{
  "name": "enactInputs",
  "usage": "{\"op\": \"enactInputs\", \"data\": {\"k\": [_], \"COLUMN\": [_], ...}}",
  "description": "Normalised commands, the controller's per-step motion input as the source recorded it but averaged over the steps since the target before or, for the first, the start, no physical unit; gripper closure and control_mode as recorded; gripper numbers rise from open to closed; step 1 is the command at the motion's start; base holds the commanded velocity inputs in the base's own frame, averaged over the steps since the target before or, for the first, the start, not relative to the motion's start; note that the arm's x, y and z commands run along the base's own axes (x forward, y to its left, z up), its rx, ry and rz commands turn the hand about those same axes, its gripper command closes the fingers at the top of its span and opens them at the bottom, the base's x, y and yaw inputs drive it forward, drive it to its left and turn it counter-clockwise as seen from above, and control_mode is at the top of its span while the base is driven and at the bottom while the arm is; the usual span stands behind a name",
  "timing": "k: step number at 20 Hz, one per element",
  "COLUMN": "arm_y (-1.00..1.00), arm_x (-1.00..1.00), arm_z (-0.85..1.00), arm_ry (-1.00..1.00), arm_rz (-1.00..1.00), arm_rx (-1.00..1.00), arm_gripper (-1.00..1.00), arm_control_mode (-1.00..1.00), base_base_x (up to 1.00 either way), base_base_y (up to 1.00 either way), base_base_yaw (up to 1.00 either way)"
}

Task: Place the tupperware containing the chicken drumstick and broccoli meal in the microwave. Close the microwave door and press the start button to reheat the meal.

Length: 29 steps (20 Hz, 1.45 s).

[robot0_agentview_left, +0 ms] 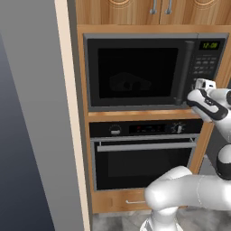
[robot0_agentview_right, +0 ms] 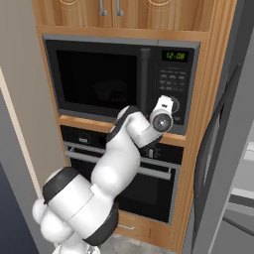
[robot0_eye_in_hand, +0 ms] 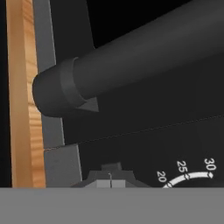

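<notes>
— How are the fingers being held?

— Their dark tips are being seen pressed together, clenched on nothing, right at a small button low on the control panel.

— And what is being faced?

— The large black glass-windowed microwave door is being kept closed on the wide black built-in microwave; a dim shape is being glimpsed behind the glass, too dark to be identified. The black oven with its silver handle is being shown just below.

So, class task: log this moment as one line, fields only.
microwave door: shut | gripper: at small lower control panel button, by dial | display: lit | oven: shut
</notes>
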Motion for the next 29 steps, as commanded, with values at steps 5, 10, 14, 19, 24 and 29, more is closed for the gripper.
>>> {"op": "enactInputs", "data": {"k": [5,10,14,19,24,29], "arm_y": [-0.08,-0.08,-0.15,-0.20,-0.17,-0.13], "arm_x": [0.23,0.26,0.32,0.33,-0.01,-0.39], "arm_z": [-0.14,-0.22,-0.38,-0.25,0.00,0.04], "arm_ry": [0.00,-0.01,-0.14,-0.10,0.01,0.13], "arm_rz": [0.00,0.00,0.00,0.00,0.00,-0.03], "arm_rx": [0.00,0.00,0.00,0.00,0.00,0.00], "arm_gripper": [1.00,1.00,1.00,1.00,1.00,1.00], "arm_control_mode": [-1.00,-1.00,-1.00,-1.00,-1.00,-1.00], "base_base_x": [0.00,0.00,0.00,0.00,0.00,0.00], "base_base_y": [0.00,0.00,0.00,0.00,0.00,0.00], "base_base_yaw": [0.00,0.00,0.00,0.00,0.00,0.00]}}
